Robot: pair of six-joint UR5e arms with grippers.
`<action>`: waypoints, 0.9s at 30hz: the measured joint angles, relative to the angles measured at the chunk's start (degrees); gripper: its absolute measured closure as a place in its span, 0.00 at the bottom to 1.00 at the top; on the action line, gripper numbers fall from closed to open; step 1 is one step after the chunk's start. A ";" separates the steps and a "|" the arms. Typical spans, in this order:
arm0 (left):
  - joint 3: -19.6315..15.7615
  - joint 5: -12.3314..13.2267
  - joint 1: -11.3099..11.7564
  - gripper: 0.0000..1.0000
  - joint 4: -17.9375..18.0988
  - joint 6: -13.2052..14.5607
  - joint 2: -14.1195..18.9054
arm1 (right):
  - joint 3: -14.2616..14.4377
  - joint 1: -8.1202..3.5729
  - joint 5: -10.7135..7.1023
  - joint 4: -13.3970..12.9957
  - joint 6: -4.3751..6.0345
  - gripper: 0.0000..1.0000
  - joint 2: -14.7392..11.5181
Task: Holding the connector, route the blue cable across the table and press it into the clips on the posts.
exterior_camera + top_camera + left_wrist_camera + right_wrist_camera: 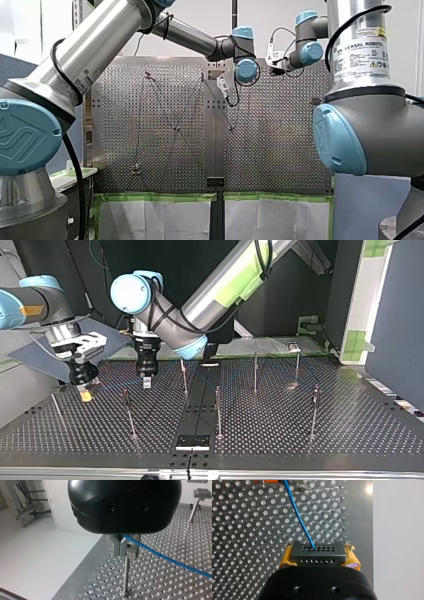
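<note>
In the right wrist view my right gripper (318,556) is shut on the black connector (317,551), its yellow pads (287,557) on either side. The blue cable (299,517) leaves the connector and runs ahead over the perforated table. In the left wrist view my left gripper (125,548) has its metal fingers (116,546) shut on the blue cable (170,560), right at the clip atop a thin post (126,575). In the top view my right gripper (86,395) hangs at the left, and my left gripper (146,382) is just right of it.
Several thin upright posts stand across the table, such as one (129,412) near both grippers, one (218,410) at the middle and one (314,407) at the top view's right. A small black plate (192,441) lies at the table's near edge in that view.
</note>
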 joint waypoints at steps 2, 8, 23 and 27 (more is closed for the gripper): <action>0.00 0.01 -0.01 1.00 0.00 0.00 0.00 | 0.00 0.01 -0.06 -0.03 -0.04 1.00 0.01; 0.00 0.01 -0.01 1.00 0.00 0.00 0.00 | 0.01 0.00 -0.13 -0.08 -0.14 1.00 0.03; 0.00 0.01 -0.01 1.00 0.00 0.00 -0.01 | 0.09 0.81 2.11 0.19 0.00 1.00 0.11; 0.00 0.00 -0.01 1.00 0.00 0.00 -0.01 | 0.09 1.36 3.88 0.41 0.02 1.00 0.12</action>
